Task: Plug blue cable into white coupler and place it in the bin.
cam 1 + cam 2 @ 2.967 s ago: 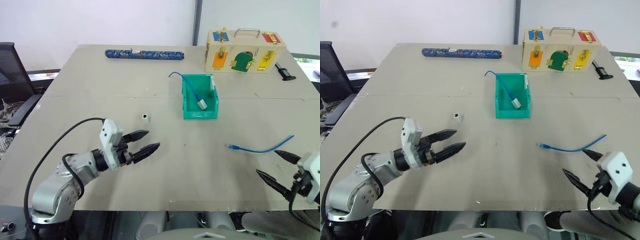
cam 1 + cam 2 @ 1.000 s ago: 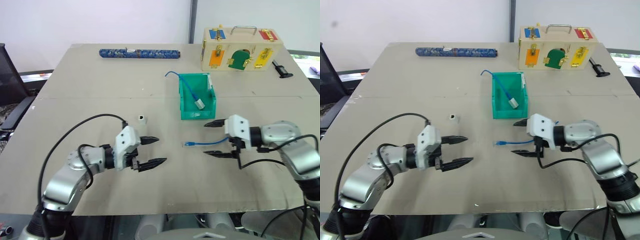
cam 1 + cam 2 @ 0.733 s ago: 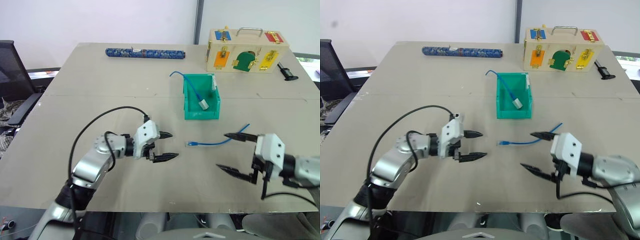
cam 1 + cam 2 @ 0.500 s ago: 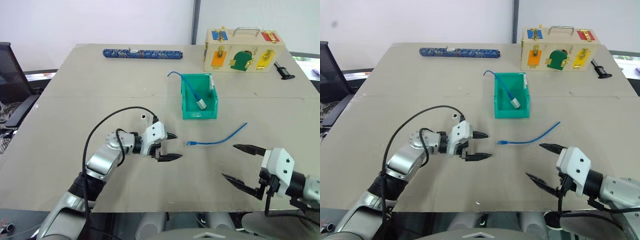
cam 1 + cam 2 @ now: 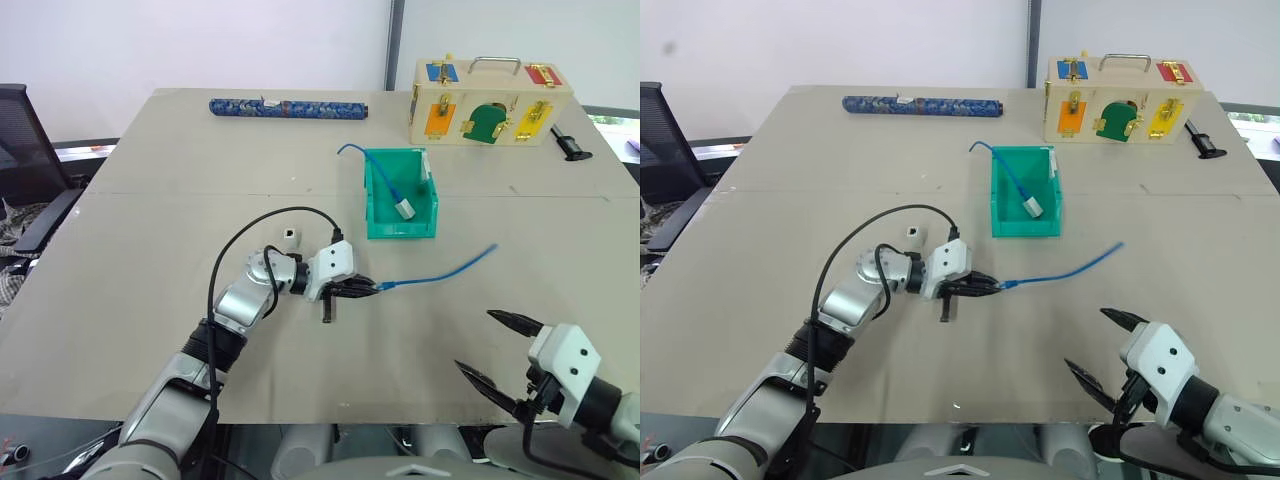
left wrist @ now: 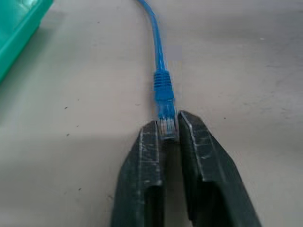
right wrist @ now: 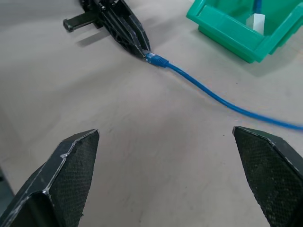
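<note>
The blue cable lies on the table in front of the bin, curving off to the right. Its clear-blue plug is pinched between the fingers of my left gripper, which is shut on it low over the table. The white coupler sits on the table just behind my left wrist, apart from the gripper. My right gripper hangs open and empty near the table's front right edge, well clear of the cable.
Inside the bin lies another blue cord with a pale block. At the back stand a wooden latch box, a blue patterned roll and a black tool. A black chair stands at the left.
My left gripper moved right to the plug and shut on it. My right gripper, open, drew back from the cable toward the front right edge.
</note>
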Controlling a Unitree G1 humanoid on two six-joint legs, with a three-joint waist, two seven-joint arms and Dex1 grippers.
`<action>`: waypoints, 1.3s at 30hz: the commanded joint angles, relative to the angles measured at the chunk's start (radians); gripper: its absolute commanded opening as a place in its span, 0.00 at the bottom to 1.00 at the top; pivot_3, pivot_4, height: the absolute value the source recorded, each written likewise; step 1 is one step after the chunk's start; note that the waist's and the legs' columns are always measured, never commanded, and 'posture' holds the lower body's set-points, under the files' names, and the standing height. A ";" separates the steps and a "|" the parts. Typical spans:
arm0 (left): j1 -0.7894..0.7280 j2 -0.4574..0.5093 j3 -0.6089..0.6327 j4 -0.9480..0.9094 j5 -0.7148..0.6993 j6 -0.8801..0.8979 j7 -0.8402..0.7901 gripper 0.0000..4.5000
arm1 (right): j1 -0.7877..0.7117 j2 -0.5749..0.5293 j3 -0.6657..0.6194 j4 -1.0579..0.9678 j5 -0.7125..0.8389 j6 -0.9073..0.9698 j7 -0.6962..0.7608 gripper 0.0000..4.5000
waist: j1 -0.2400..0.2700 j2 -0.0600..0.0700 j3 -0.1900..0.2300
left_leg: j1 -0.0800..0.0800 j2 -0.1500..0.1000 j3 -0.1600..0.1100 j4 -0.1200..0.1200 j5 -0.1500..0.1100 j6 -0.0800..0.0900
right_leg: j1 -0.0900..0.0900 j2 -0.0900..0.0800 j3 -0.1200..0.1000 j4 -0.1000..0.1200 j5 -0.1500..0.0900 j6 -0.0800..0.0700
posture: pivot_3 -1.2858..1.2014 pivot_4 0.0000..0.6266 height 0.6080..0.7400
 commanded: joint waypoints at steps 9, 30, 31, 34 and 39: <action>0.048 -0.082 0.150 -0.129 -0.076 -0.266 0.081 0.00 | -0.335 0.290 0.053 0.034 0.556 0.494 -0.417 0.88 | 0.002 0.000 0.000 | -0.001 0.001 -0.006 0.001 0.000 0.000 | -0.001 -0.001 0.000 0.000 0.001 -0.002 | 0.52 0.24 1.00; 0.050 -0.080 0.160 -0.199 -0.030 -0.397 0.178 0.00 | -0.789 0.371 0.093 0.301 1.042 0.478 -0.877 0.32 | -0.026 0.001 0.000 | 0.000 -0.003 -0.006 0.000 0.000 0.000 | -0.001 0.000 0.001 0.003 0.001 -0.002 | 0.52 0.24 1.00; 0.050 -0.080 0.159 -0.198 -0.030 -0.396 0.178 0.00 | -0.790 0.365 0.098 0.303 1.046 0.474 -0.879 0.32 | -0.026 0.001 0.000 | 0.000 -0.003 -0.006 0.000 0.000 0.000 | -0.001 0.000 0.001 0.003 0.001 -0.002 | 0.52 0.24 1.00; 0.052 -0.079 0.157 -0.199 -0.031 -0.394 0.175 0.00 | -0.790 0.350 0.108 0.303 1.056 0.463 -0.882 0.32 | -0.027 0.001 0.000 | 0.000 -0.003 -0.006 0.000 0.000 0.000 | -0.001 0.001 0.001 0.004 0.001 -0.002 | 0.52 0.24 1.00; 0.053 -0.077 0.154 -0.197 -0.034 -0.395 0.166 0.00 | -0.793 0.328 0.126 0.304 1.071 0.442 -0.887 0.32 | -0.027 0.001 0.000 | 0.000 -0.003 -0.006 0.000 0.000 0.000 | -0.001 0.001 0.001 0.004 0.001 -0.002 | 0.52 0.24 1.00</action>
